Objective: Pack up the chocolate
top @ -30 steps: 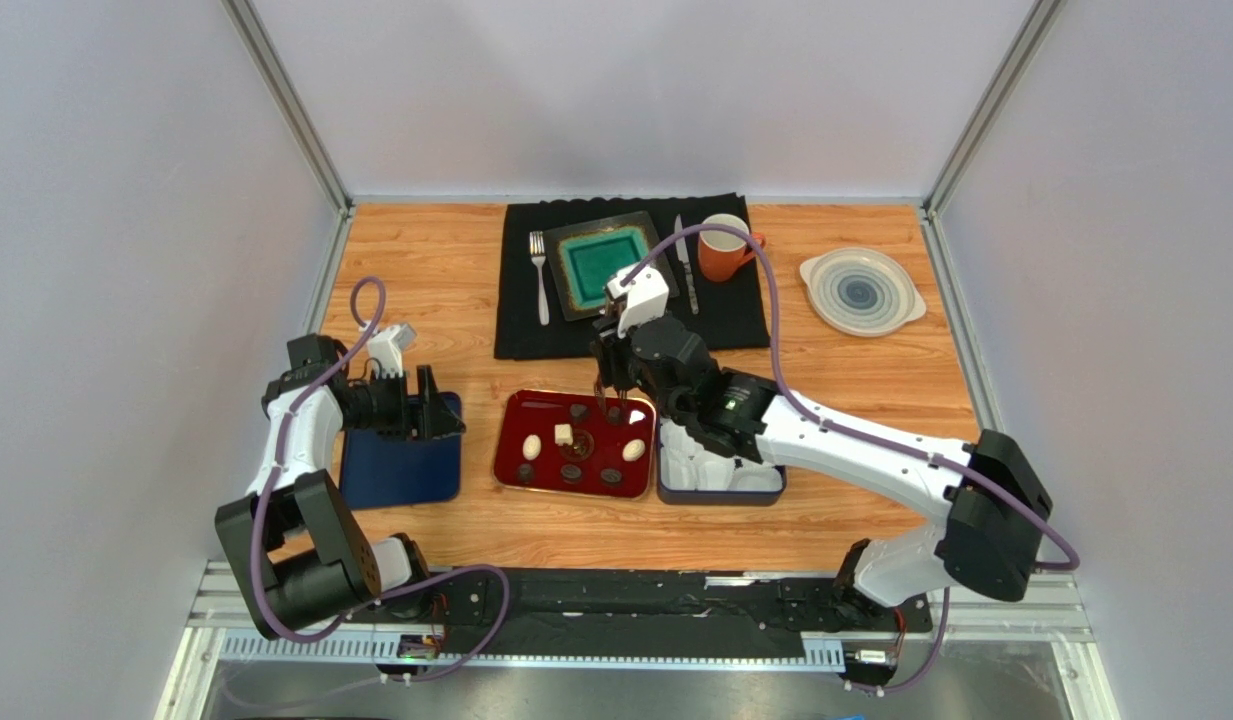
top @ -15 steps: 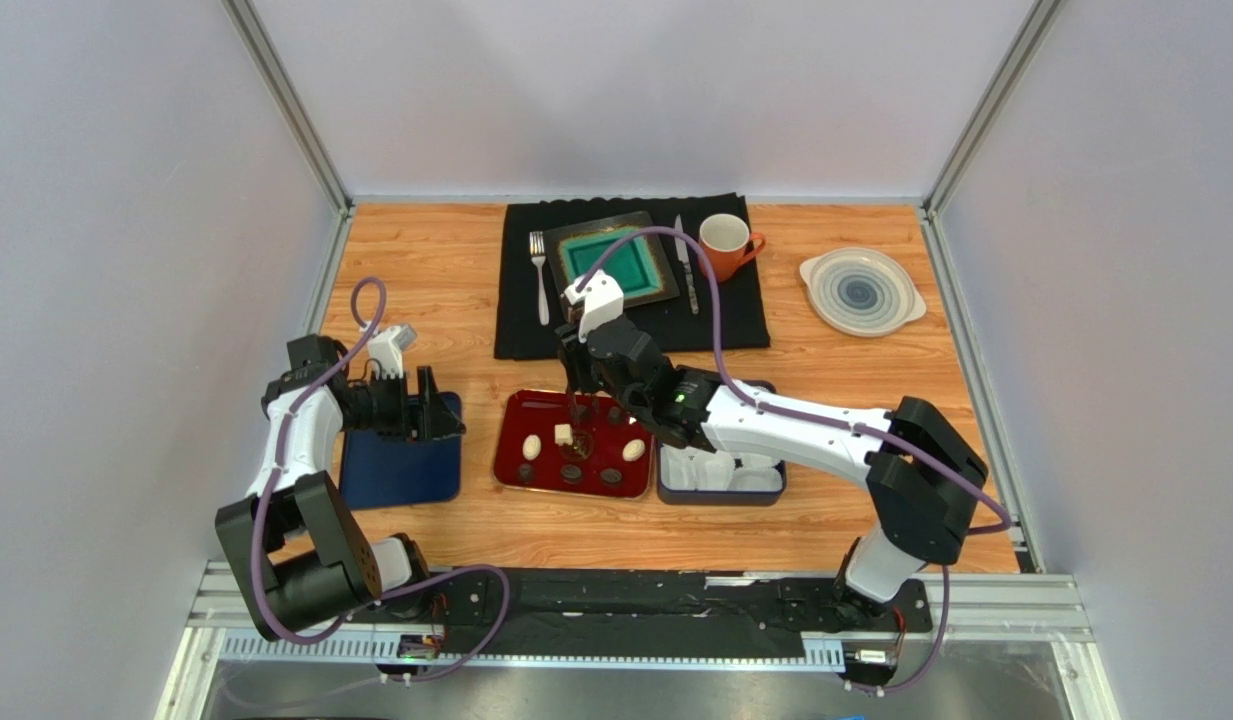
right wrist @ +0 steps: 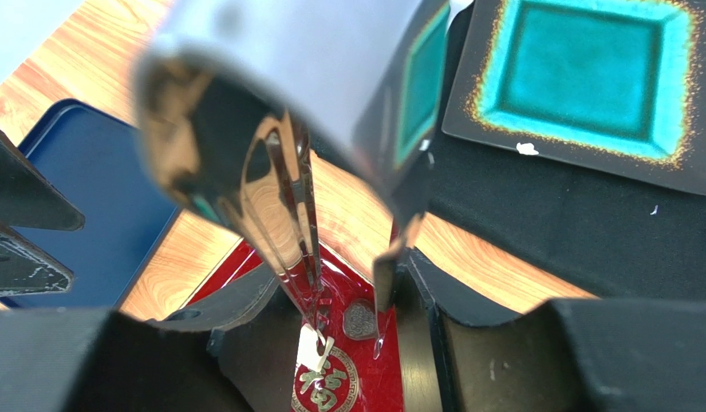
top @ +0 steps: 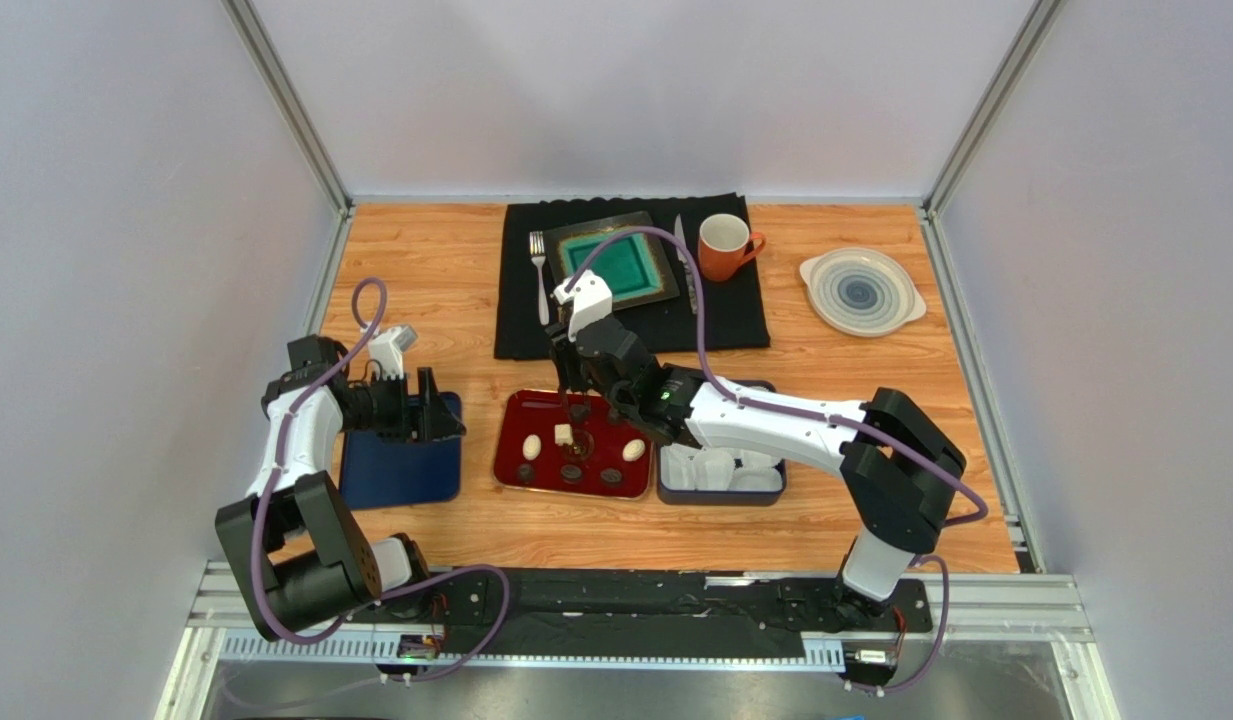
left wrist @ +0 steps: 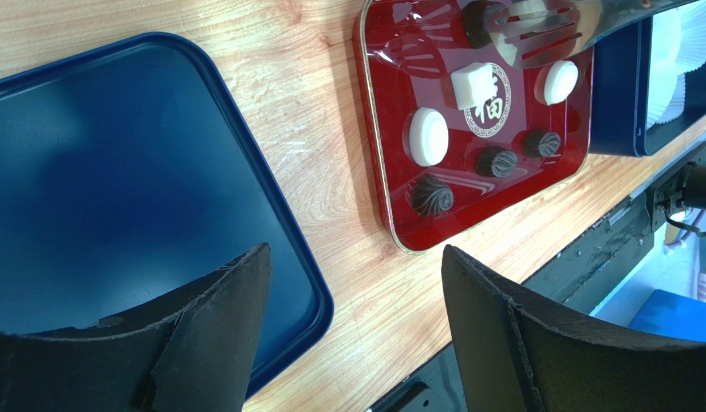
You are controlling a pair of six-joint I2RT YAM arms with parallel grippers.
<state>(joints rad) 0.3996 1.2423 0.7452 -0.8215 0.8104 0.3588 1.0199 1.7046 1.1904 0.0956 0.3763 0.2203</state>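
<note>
A red tray (top: 510, 450) holds the chocolate: several dark rounds such as one (left wrist: 432, 196), white ovals (left wrist: 428, 136) and a white cube (left wrist: 472, 84). My right gripper (top: 583, 393) hangs over the tray's far edge, shut on shiny metal tongs (right wrist: 306, 197). In the right wrist view the tong tips stand either side of a dark chocolate (right wrist: 360, 318), with the white cube (right wrist: 311, 348) just beside it. Whether the tips touch it I cannot tell. My left gripper (left wrist: 356, 253) is open and empty above a flat blue tray (left wrist: 115, 172).
A blue box (top: 720, 477) of white paper cups sits right of the red tray. Behind lies a black mat with a teal plate (top: 615, 263), fork (top: 541, 278) and knife. An orange mug (top: 723, 245) and a grey dish (top: 861, 290) stand at the back right.
My right arm has swung left with the tongs, from the red tray's far right corner to its far middle. The left arm has not moved.
</note>
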